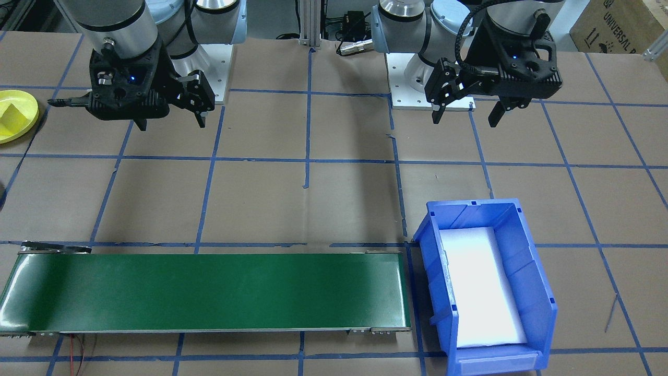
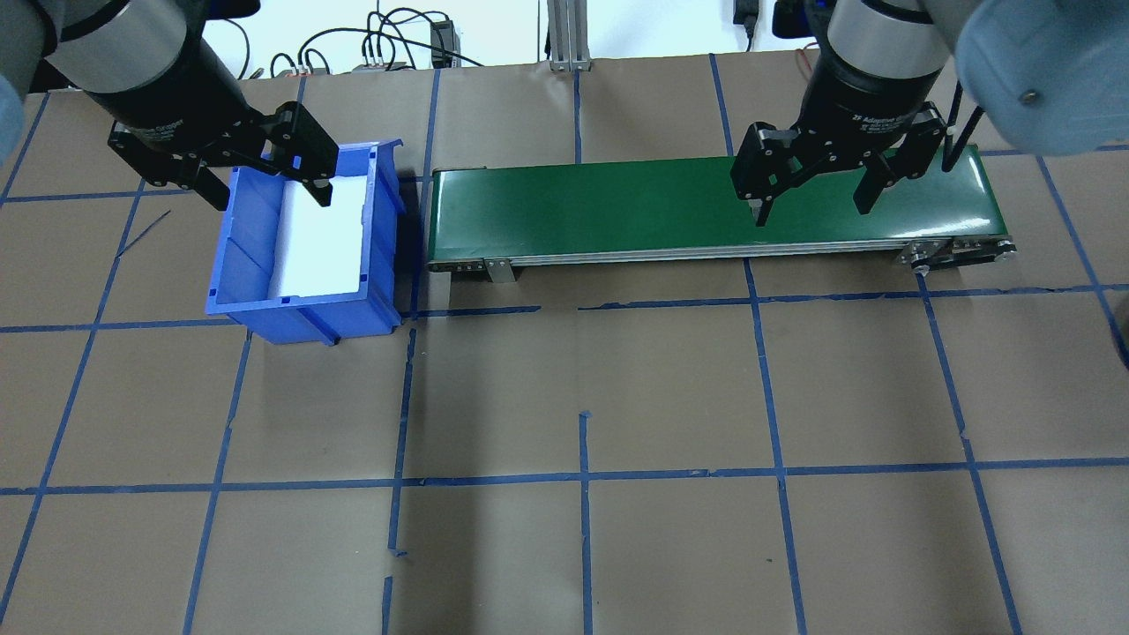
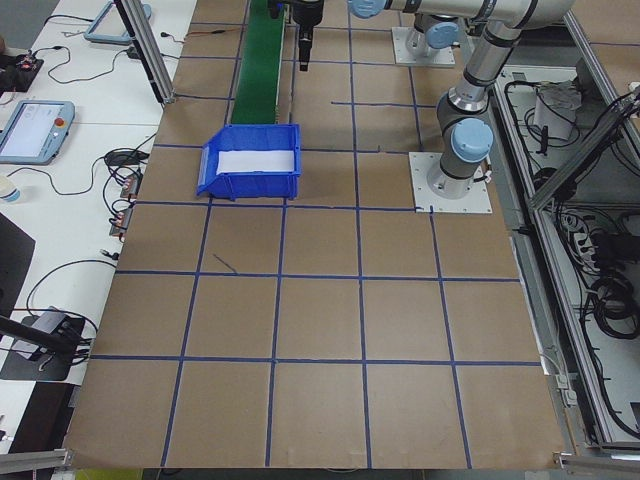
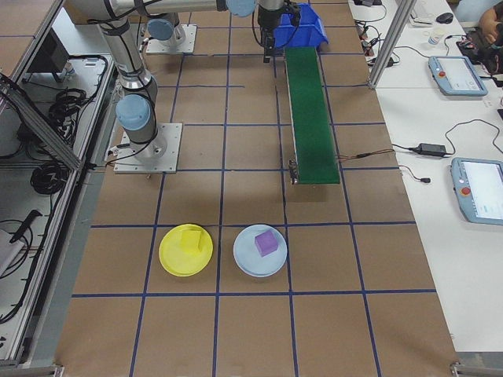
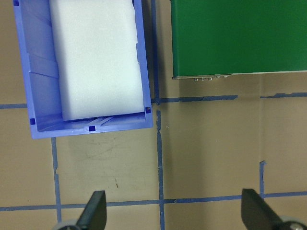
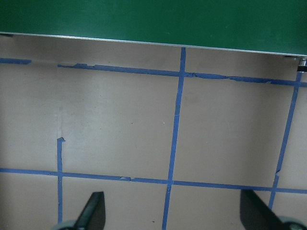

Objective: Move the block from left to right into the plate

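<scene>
While bin holds foam.

Blue bin: seen at the top left, with a white foam pad laid inside it.
Green belt: seen at the top right, just beside the bin, a thin gap between them.
Counter: brown, crossed by blue tape lines.
Left gripper: two dark jaws are seen at the bottom edge, spread wide, with nothing held between them.

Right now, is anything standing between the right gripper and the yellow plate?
Nothing visible: only bare table lies between the open right gripper and the yellow plate, which already holds a yellow block.
</scene>
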Action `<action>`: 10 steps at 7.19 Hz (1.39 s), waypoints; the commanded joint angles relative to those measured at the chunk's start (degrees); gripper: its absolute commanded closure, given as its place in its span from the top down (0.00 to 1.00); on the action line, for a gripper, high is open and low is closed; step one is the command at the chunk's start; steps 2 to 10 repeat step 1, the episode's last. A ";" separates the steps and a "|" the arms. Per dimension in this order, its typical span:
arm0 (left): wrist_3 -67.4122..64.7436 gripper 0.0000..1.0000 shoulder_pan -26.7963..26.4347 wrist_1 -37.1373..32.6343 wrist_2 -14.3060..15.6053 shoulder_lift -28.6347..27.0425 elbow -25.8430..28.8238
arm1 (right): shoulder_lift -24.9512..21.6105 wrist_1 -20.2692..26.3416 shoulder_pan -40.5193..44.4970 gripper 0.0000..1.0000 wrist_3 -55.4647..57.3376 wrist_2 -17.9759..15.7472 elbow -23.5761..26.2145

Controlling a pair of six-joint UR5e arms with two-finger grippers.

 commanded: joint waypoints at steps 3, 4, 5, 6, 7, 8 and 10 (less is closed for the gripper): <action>-0.02 1.00 -0.05 0.00 0.15 0.07 -0.08 | 0.44 -0.31 -0.69 1.00 -0.29 0.53 0.38; -0.02 1.00 -0.05 0.00 0.15 0.07 -0.08 | 0.44 -0.31 -0.69 1.00 -0.29 0.53 0.38; -0.02 1.00 -0.05 0.00 0.15 0.07 -0.08 | 0.44 -0.31 -0.69 1.00 -0.29 0.53 0.38; -0.02 1.00 -0.05 0.00 0.15 0.07 -0.08 | 0.44 -0.31 -0.69 1.00 -0.29 0.53 0.38; -0.02 1.00 -0.05 0.00 0.15 0.07 -0.08 | 0.44 -0.31 -0.69 1.00 -0.29 0.53 0.38; -0.02 1.00 -0.05 0.00 0.15 0.07 -0.08 | 0.44 -0.31 -0.69 1.00 -0.29 0.53 0.38; -0.02 1.00 -0.05 0.00 0.15 0.07 -0.08 | 0.44 -0.31 -0.69 1.00 -0.29 0.53 0.38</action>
